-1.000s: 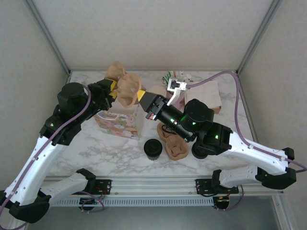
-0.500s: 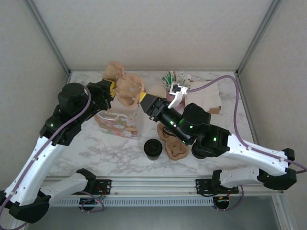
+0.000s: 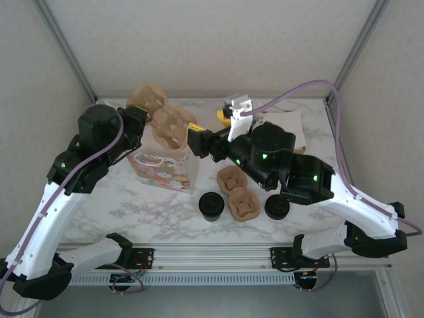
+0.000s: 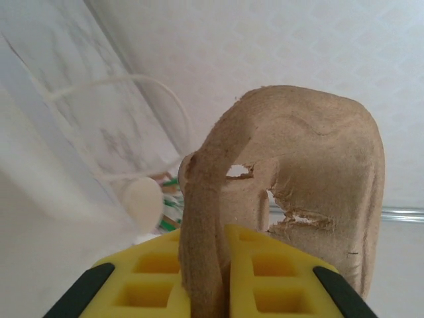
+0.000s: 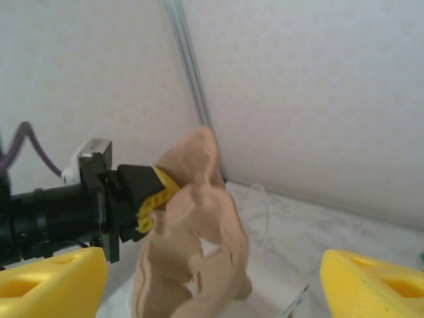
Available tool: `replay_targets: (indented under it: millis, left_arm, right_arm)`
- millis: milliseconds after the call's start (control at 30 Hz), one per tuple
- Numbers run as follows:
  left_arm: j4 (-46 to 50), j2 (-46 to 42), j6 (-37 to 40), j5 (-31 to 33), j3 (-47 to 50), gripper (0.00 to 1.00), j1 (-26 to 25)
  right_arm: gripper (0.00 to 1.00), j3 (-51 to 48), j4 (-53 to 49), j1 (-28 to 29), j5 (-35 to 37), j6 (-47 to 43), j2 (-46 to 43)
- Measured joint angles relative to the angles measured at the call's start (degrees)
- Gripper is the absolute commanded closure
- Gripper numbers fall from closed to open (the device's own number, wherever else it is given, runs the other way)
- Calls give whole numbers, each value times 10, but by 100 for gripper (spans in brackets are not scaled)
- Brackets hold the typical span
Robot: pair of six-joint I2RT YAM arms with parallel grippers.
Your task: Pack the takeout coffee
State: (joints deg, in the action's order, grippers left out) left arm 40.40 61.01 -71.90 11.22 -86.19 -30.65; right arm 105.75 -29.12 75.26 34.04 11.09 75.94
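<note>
Coffee (image 3: 212,204): upright on surface (image 3: 132,205), black lid on, near front edge, abt mid-width.
Coffee vs hands: well apart from both. They are up over the back half of the surface, and the cup sits toward the front edge from them, free, w/ nothing touching it.
Coffee vs neighbours: just right of bag's (image 3: 165,171) front right corner. Just left of spare carrier (image 3: 238,193), which lies flat on the surface. Lid stack (image 3: 277,207) is on the far side of that carrier, also near front edge.
Left hand (image 4: 204,271): clamped on carrier (image 3: 165,122). In the wrist view, yellow fingers (image 4: 149,278) press either side of a thin pulp wall.
Carrier: lifted, above the bag's back edge toward the back left corner. Tilted, cup holes showing to the top cam. Torn gaps in the pulp show in the left wrist view.
Right hand (image 5: 212,275): fingers wide apart, gripping nothing. It points at the carrier's right end from the right. One tip is just beside the pulp edge in the top view; contact can't tell.
Right wrist view: carrier stands btw the two spread fingers but further off, w/ the left hand gripping its far side.
</note>
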Motion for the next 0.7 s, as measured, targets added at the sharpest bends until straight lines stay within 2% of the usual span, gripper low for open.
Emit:
replay_targets:
  millis: [100,133,267,333,400,533,700]
  left_arm:
    - [23,21,40,15,-19,100,0]
    - [33,28,50,17,-28,100,0]
    - [55,50,80,22,-62,100,0]
    - [63,52,89,21,-71,100,0]
    - [71,57,94,12,-84,100,0]
    - [89,75,99,-5,-111,100,-7]
    - [108,96,107,3,-120,100,-41]
  right_arm:
    - [44,137,-86,0,-11,-72,70]
    - [47,196,-122,0,-12,-87,103]
    - [46,454,-260,-5,-39,-120,267]
    - [49,528,-313,-12,-64,-122,326]
    - [52,524,-348,-25,-94,-119,347]
    - [53,430,-356,-49,-127,-108,332]
    - [56,389,-364,-56,-129,-78,315]
